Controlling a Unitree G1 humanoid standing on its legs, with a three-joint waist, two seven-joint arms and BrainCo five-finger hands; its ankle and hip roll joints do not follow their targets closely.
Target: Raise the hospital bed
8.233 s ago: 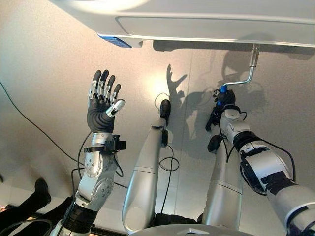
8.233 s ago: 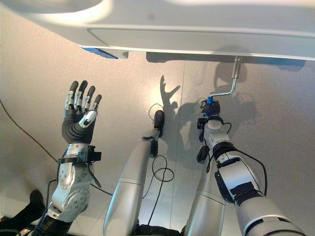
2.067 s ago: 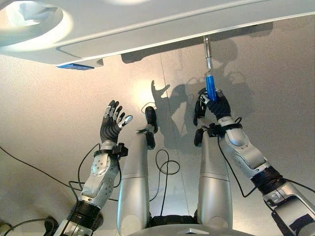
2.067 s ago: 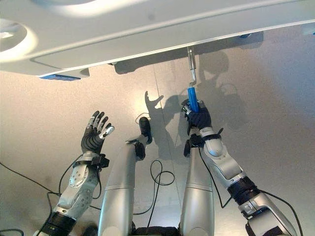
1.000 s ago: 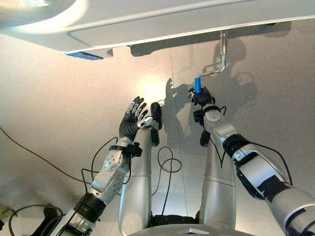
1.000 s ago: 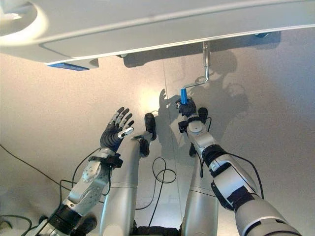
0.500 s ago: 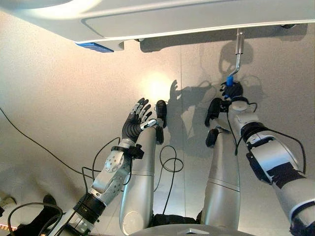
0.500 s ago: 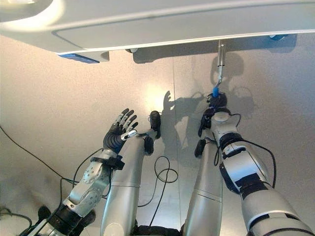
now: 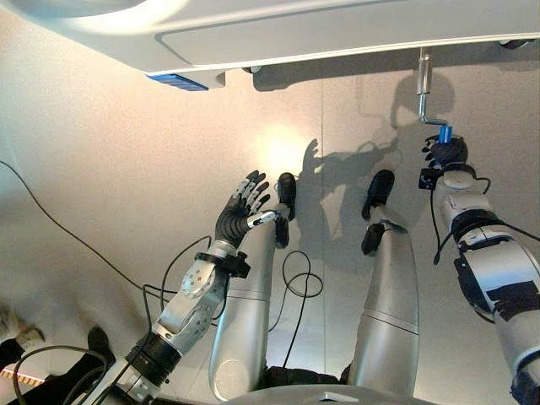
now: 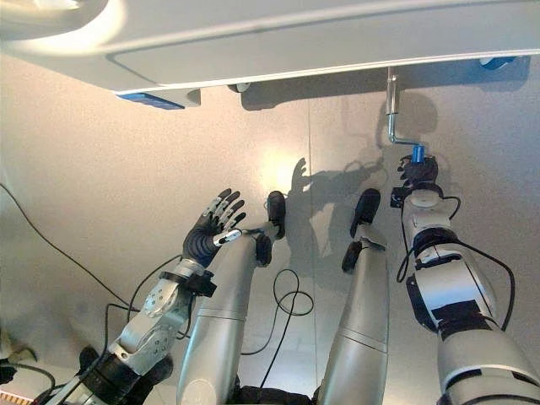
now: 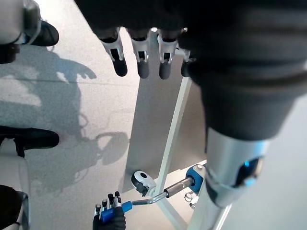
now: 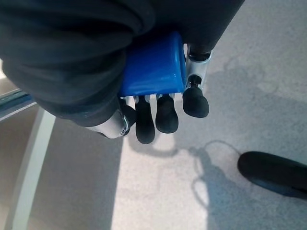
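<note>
- right hand (image 9: 445, 153) is curled round the blue grip (image 12: 153, 64) of the crank (image 10: 393, 118), under the bed (image 9: 337, 29) edge.
- crank arm points to the robot's right of its shaft.
- left hand (image 9: 240, 215) is spread, idle, well apart.

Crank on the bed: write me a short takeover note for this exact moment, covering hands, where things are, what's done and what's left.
Right hand: shut on the blue grip of the metal crank, which hangs from under the foot of the bed frame.
Left hand: open, raised over the floor, holding nothing.
Done: the crank is grasped.
Left: turning the crank to raise the bed; how high it already stands cannot be told.
</note>
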